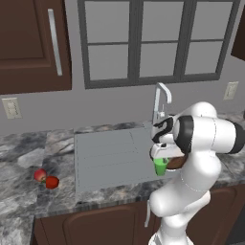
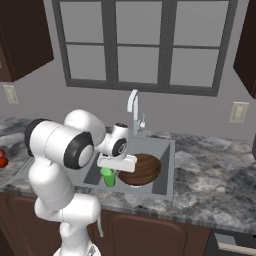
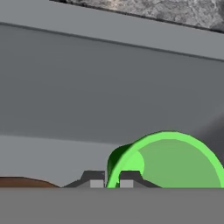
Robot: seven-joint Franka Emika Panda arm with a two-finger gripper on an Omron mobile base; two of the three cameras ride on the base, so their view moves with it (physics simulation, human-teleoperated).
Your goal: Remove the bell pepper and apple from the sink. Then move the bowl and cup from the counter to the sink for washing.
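My gripper (image 1: 161,157) (image 2: 112,168) hangs over the basin of the grey sink (image 1: 110,158) (image 2: 168,172), shut on the rim of the green cup (image 1: 161,166) (image 2: 108,177). In the hand view the cup (image 3: 175,162) sits at the bottom, with its rim between the two fingertips (image 3: 92,179) of the gripper (image 3: 114,181). The brown wooden bowl (image 2: 141,169) (image 1: 178,162) lies in the basin right beside the cup; a sliver of the bowl (image 3: 22,181) shows at lower left. The apple (image 1: 40,174) and the bell pepper (image 1: 52,182) rest side by side on the counter (image 1: 24,191), left of the drainboard.
The chrome faucet (image 1: 161,98) (image 2: 133,107) rises behind the basin. A window and dark cabinets line the wall. Marbled counter (image 2: 215,175) stretches to the right of the sink. The grey sink wall (image 3: 109,87) stands ahead of the hand.
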